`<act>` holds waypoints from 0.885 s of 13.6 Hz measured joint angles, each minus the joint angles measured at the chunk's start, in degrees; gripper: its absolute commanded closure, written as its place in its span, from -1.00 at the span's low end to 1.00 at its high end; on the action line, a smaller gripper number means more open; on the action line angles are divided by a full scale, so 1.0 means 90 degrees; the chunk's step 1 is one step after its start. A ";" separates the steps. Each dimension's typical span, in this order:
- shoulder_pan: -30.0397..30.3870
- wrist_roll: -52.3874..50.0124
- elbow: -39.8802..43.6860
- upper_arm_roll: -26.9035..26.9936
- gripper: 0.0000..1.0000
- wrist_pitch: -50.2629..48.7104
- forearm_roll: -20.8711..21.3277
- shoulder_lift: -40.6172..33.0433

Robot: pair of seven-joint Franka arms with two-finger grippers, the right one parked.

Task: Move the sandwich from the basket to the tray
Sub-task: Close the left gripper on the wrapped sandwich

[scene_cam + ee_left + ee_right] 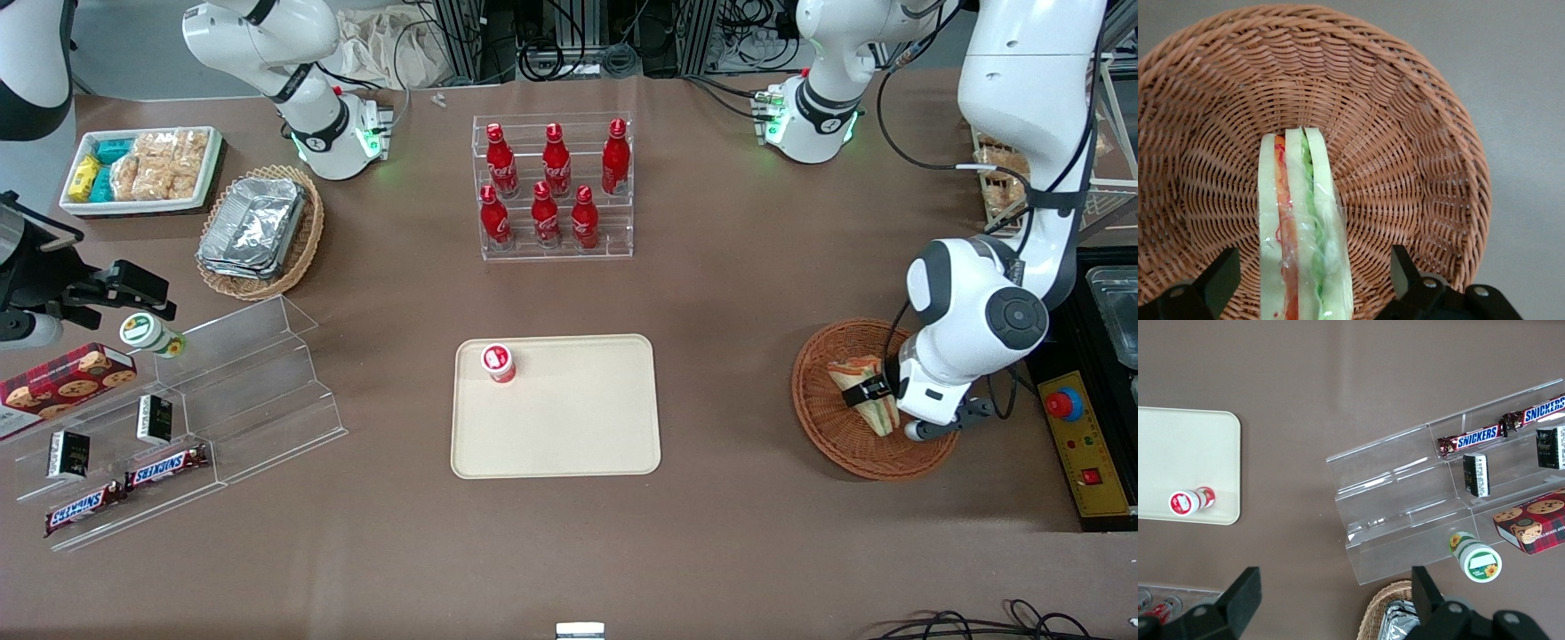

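The sandwich (pixel 846 370), a clear-wrapped wedge of white bread with green and orange-red filling, stands on edge in the round reddish-brown basket (pixel 818 413) toward the working arm's end of the table. My left gripper (pixel 867 397) is above the basket, open, one finger on each side of the sandwich. In the left wrist view the sandwich (pixel 1305 227) sits between the two black fingers (pixel 1403 270) with a gap on both sides, and basket weave (pixel 1405 133) surrounds it. The cream-beige tray (pixel 569 427) lies flat mid-table, nearer the front camera than the bottle rack.
A small red-capped bottle (pixel 499 363) stands on the tray's corner. A clear rack of red cola bottles (pixel 556 187) is farther back. Beside the basket is a yellow control box with a red button (pixel 1064 404). Toward the parked arm's end are acrylic shelves (pixel 231 391) and an oval basket of foil containers (pixel 258 231).
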 measured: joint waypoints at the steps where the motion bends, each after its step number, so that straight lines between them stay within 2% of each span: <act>1: 0.0001 -0.0011 -0.0002 0.0005 -0.99 0.0029 0.0000 0.0046; 5: 0.0012 -0.0031 -0.0004 0.0029 -0.96 0.0101 0.0000 0.0177; 7: 0.0014 -0.0035 -0.0004 0.0047 -0.79 0.0106 0.0000 0.0222; 8: 0.0014 -0.0037 -0.0004 0.0051 -0.63 0.0113 0.0000 0.0235; 12: 0.0015 -0.0148 0.0000 0.0057 0.56 0.0141 0.0000 0.0243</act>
